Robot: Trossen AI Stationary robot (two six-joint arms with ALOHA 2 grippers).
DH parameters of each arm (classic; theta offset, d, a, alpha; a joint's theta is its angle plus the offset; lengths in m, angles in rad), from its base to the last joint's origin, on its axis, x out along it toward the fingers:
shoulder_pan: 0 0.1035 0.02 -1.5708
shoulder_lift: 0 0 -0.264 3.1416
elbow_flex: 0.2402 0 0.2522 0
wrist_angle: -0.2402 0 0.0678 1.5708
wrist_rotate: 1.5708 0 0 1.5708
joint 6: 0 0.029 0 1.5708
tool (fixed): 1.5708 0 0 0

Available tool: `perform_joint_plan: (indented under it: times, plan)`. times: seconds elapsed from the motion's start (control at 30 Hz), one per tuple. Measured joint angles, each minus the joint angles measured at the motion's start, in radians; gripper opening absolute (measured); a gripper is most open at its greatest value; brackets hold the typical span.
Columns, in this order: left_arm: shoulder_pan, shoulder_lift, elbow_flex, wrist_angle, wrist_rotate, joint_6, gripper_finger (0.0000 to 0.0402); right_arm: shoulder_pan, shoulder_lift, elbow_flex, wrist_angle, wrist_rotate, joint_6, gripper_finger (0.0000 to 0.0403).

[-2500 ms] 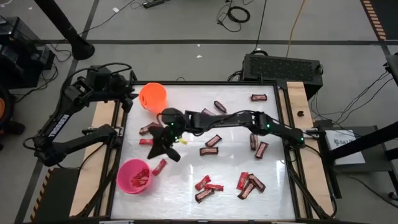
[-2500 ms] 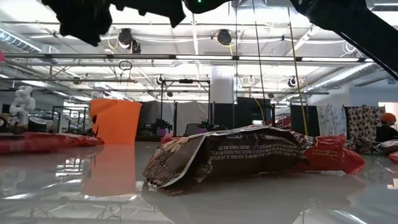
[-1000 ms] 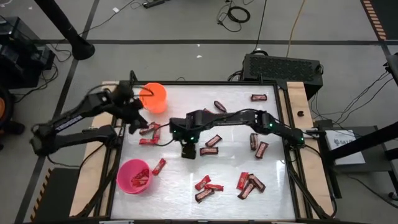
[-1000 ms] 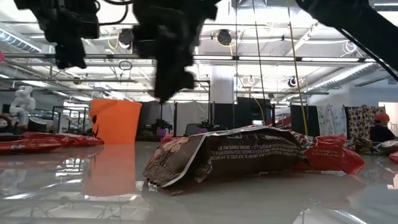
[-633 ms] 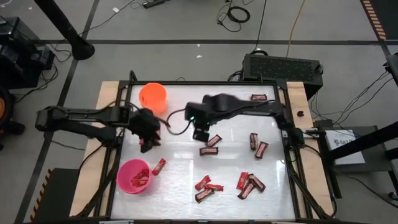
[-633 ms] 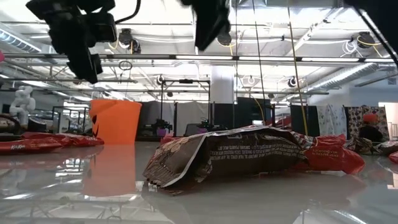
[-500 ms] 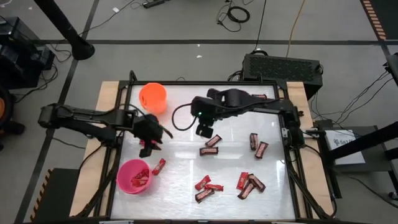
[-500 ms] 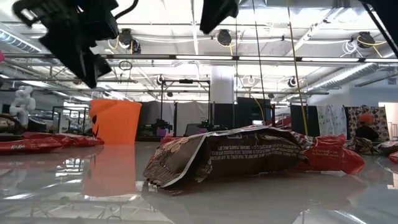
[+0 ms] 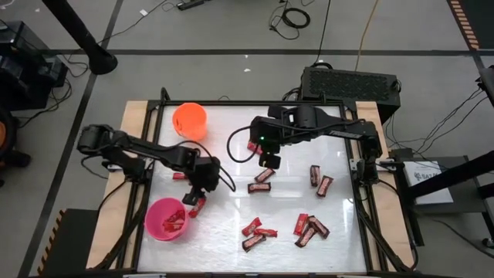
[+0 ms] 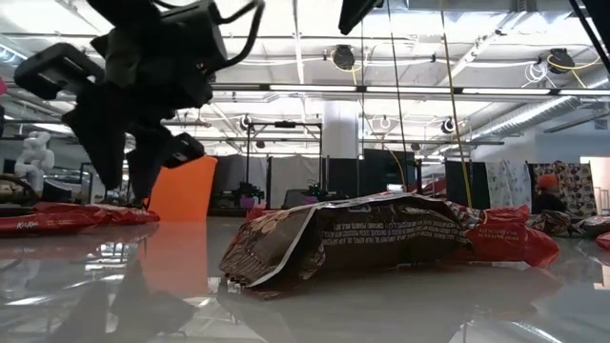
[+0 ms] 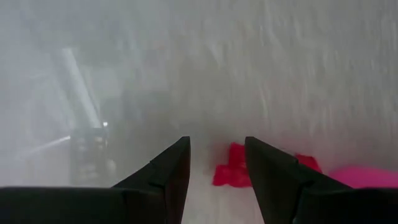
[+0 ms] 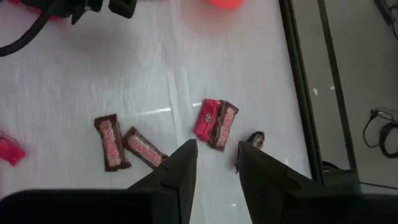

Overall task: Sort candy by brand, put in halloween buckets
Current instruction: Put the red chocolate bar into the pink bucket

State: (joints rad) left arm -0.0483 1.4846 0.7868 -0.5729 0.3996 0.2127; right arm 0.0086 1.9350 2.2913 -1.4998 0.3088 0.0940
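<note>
The left hand (image 9: 202, 188) hangs low over the white bench (image 9: 285, 205), its two dark fingers (image 11: 168, 171) spread with a clear gap and nothing between them. Just beyond the fingertips, in the left wrist view, a bright red candy (image 11: 233, 168) lies flat on the bench, with the hot pink bucket (image 11: 367, 177) showing at the edge past it. From above, that red candy (image 9: 196, 206) sits just beside the hand at about six o'clock, and the pink bucket (image 9: 167, 218) stands near it toward seven o'clock, with red wrappers already inside.

The right hand (image 9: 269, 160) is held above the middle of the bench, well apart from the left one at about two o'clock from it. Its fingers (image 12: 177, 171) are also spread and hold nothing. Past them, in the right wrist view, lie two dark brown bars (image 12: 127, 148) side by side, and a red bar touching a brown one (image 12: 216, 121).

The orange bucket (image 9: 190, 120) stands at the far left corner of the bench. More candy is scattered toward the right and near edges: a pair (image 9: 319, 181) at three o'clock and a cluster (image 9: 309, 228) at five o'clock. At table height, a crumpled brown wrapper (image 10: 372, 238) fills the foreground.
</note>
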Motion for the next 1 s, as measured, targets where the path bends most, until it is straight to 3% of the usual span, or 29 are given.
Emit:
perform_joint_plan:
  times: [0.53,0.67,0.83,1.0]
  plan:
    - [-0.025,0.132,0.039,-0.087,0.045,0.032,0.0153,0.000,0.000,0.000,0.034,0.000,-0.037,0.0109]
    - [-0.024,0.131,0.039,-0.087,0.041,0.032,0.0111,0.000,0.000,0.000,0.034,0.000,-0.017,0.0109]
    - [-0.024,0.130,0.039,-0.088,0.013,0.002,0.0017,0.000,0.000,0.000,0.034,0.000,0.009,0.0109]
    - [-0.016,0.105,0.042,-0.094,-0.015,-0.050,0.0004,0.003,0.000,0.000,0.031,0.000,0.048,0.0109]
